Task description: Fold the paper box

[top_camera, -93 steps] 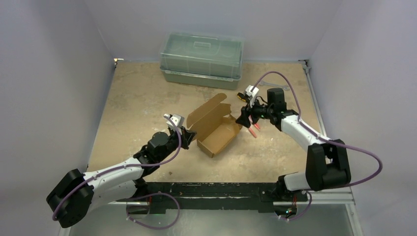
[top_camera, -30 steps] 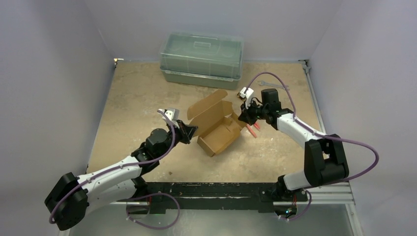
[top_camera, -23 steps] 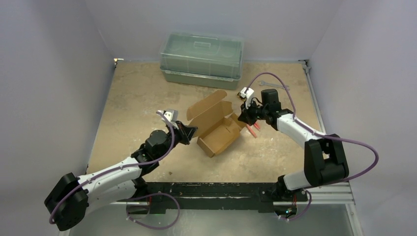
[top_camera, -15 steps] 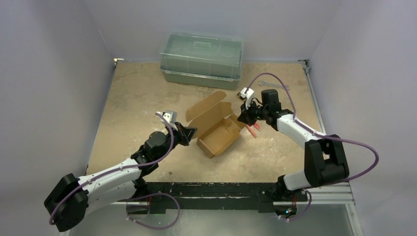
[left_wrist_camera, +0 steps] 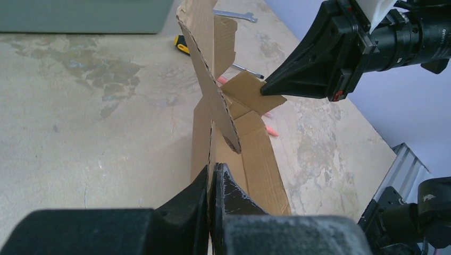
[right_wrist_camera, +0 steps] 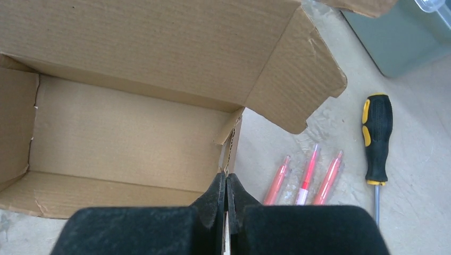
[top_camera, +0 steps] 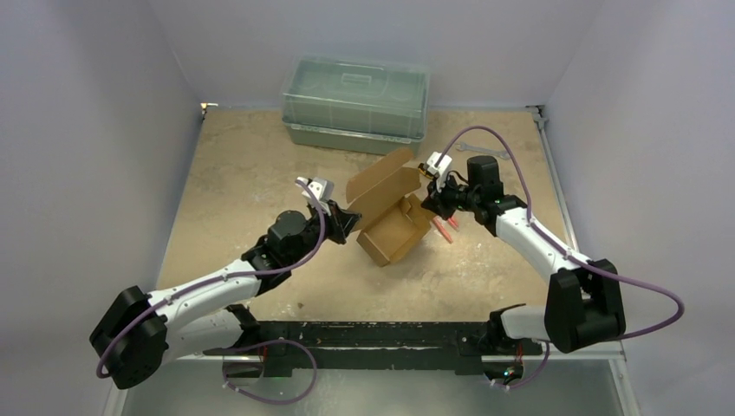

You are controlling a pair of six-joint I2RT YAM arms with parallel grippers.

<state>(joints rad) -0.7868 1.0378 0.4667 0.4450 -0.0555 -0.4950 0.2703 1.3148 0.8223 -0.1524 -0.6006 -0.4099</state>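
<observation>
The paper box (top_camera: 392, 232) is a brown cardboard carton with its open tray facing up and its lid flap (top_camera: 379, 181) raised behind. My left gripper (top_camera: 351, 222) is shut on the left edge of the box's raised lid, seen in the left wrist view with the jaws pinched on cardboard (left_wrist_camera: 211, 171). At the opposite end, my right gripper (top_camera: 431, 205) is shut on the end wall (right_wrist_camera: 227, 179). The right wrist view looks into the bare inside of the box (right_wrist_camera: 133, 127). The right gripper (left_wrist_camera: 264, 91) also shows in the left wrist view, above a side flap.
A large green-grey lidded plastic container (top_camera: 355, 104) stands at the back. Red pens (right_wrist_camera: 308, 172) and a yellow-and-black screwdriver (right_wrist_camera: 376, 135) lie on the table just right of the box. A wrench (top_camera: 472, 149) lies further back right.
The left arm has moved mostly upward. The lid flap now stands steeper. The right gripper has shifted slightly, now gripping the end wall.
</observation>
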